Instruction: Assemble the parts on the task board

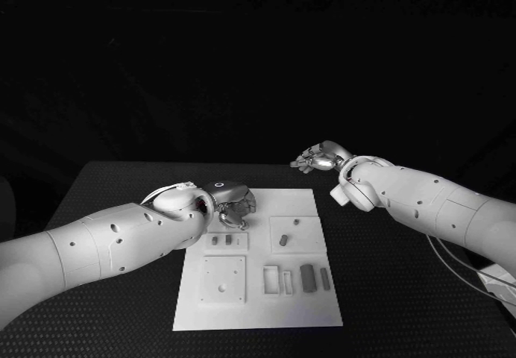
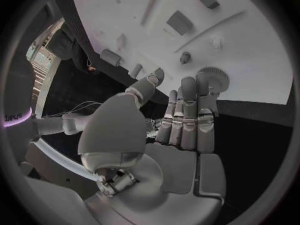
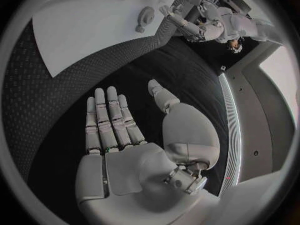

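The white task board (image 1: 258, 313) lies in the middle of the black table. My left hand (image 1: 229, 201) hovers over its far left corner, fingers curled and held together with nothing in them. In the left wrist view its fingertips (image 2: 189, 85) reach a round toothed part (image 2: 214, 79) on the board; whether they touch it I cannot tell. My right hand (image 1: 319, 158) floats beyond the board's far right corner, and its fingers (image 3: 109, 117) spread flat over bare table. Small grey parts lie on the board: two short pegs (image 1: 221, 240), a single peg (image 1: 282, 239) and two bars (image 1: 315, 277).
Square raised plates (image 1: 224, 280) and narrow frames (image 1: 279, 280) occupy the board's near half. A white cable (image 1: 464, 272) trails on the table under my right arm. Black table surrounds the board (image 3: 87, 30) on all sides.
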